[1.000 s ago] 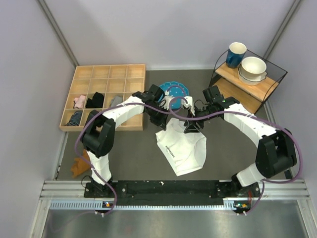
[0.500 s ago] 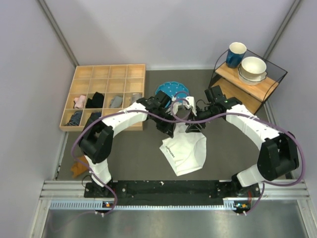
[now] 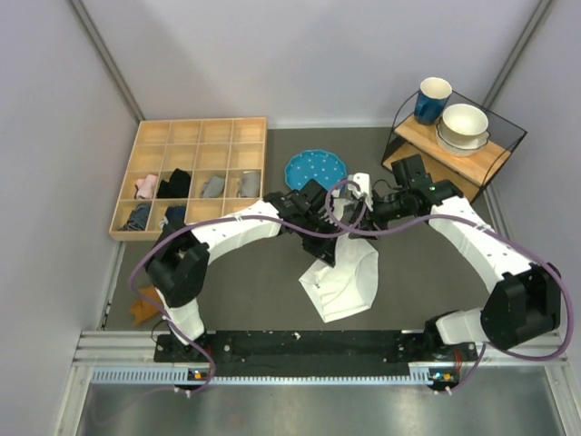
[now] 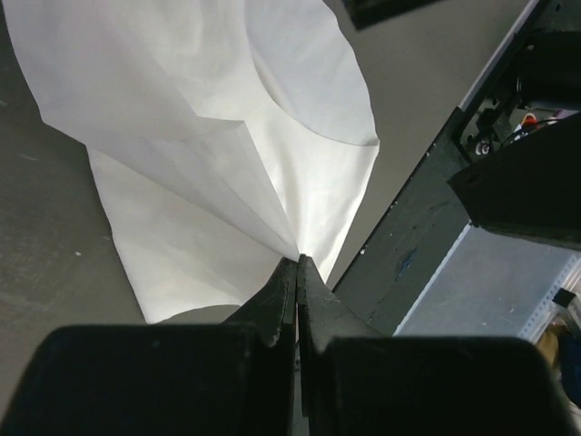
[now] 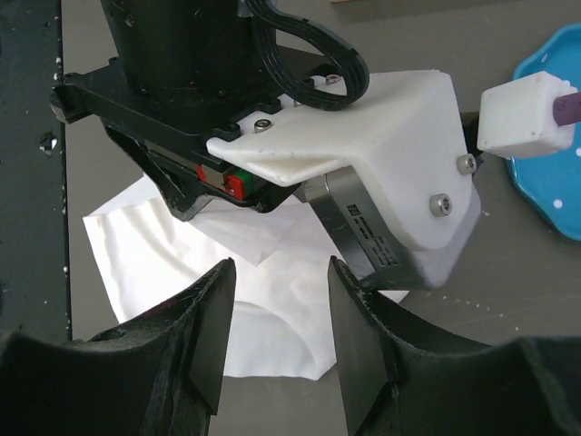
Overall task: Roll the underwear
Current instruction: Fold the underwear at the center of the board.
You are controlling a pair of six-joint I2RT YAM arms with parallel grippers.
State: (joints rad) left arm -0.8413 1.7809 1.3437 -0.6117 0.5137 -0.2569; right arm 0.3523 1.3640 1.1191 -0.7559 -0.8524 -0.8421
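The left end effector [image 4: 297, 265] is pinched shut on a lifted fold of the underwear [image 4: 227, 136]. The right end effector [image 5: 280, 336] hangs part open above the cloth, which lies on the counter [image 3: 245, 282] at 6 o'clock from the blue plate [image 3: 316, 167].

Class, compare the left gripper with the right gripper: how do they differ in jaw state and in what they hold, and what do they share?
The left gripper has its jaws shut; the right gripper has its jaws apart. The left gripper pinches a gathered fold of the white underwear; the right gripper holds nothing, with cloth only showing beyond its gap. Both are black, two-fingered and close to the underwear.
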